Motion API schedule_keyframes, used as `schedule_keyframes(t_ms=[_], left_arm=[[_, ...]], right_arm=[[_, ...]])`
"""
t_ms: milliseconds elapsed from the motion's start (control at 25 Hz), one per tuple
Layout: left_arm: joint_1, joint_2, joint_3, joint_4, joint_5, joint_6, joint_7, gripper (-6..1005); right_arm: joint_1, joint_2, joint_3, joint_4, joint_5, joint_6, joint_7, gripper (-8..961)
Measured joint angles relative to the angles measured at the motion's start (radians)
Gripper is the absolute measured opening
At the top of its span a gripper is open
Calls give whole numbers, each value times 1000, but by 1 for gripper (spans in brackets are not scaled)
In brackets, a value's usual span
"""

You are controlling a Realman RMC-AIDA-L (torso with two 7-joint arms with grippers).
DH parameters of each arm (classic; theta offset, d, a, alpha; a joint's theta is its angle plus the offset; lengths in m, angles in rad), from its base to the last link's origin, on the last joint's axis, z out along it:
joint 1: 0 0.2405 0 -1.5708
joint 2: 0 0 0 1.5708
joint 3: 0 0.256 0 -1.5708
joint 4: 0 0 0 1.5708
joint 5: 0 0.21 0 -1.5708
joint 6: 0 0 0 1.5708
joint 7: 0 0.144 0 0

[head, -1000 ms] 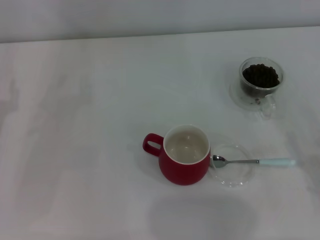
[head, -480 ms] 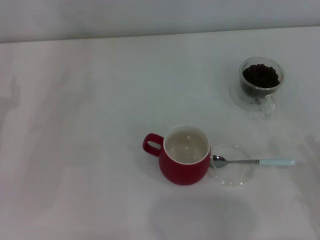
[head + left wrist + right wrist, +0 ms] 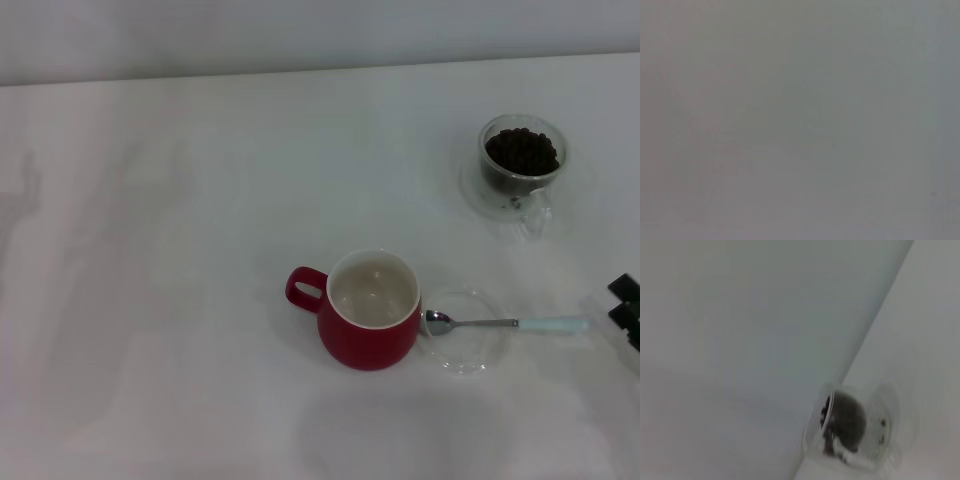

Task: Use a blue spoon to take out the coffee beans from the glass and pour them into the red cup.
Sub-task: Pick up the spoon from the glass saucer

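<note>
Since the earlier frame the right tool [image 3: 625, 310] has entered at the right edge, just beyond the pale-blue-handled metal spoon [image 3: 505, 323]; whether it is released or clenched, I cannot tell. The spoon's bowl rests on a flat clear glass saucer [image 3: 462, 345] beside the glossy red ceramic cup [image 3: 368, 325], lower centre. The clear double-walled glass [image 3: 521, 172] of dark coffee beans [image 3: 521, 152] stands upper right on the white surface [image 3: 180, 250].

I see white table [image 3: 180, 250], plain, far edge meeting pale wall. Red cup [image 3: 369, 312] upright near centre, slightly toward near side, handle pointing left, cream inside. Just right of it, flat clear saucer [image 3: 462, 335] lying on table. Blue spoon [image 3: 505, 323]: bowl on saucer, pale handle reaching right beyond saucer rim. Far right, well apart: glass [image 3: 520, 165] upright, coffee beans [image 3: 521, 151] inside.
</note>
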Motion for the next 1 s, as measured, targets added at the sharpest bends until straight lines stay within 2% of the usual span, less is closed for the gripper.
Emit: schedule_keyframes(t_ms=[1000], left_arm=[[1,0,0,-5,-1,-14,0,504]], right_arm=[[21,2,-88,-7,-22,13,-4,772]])
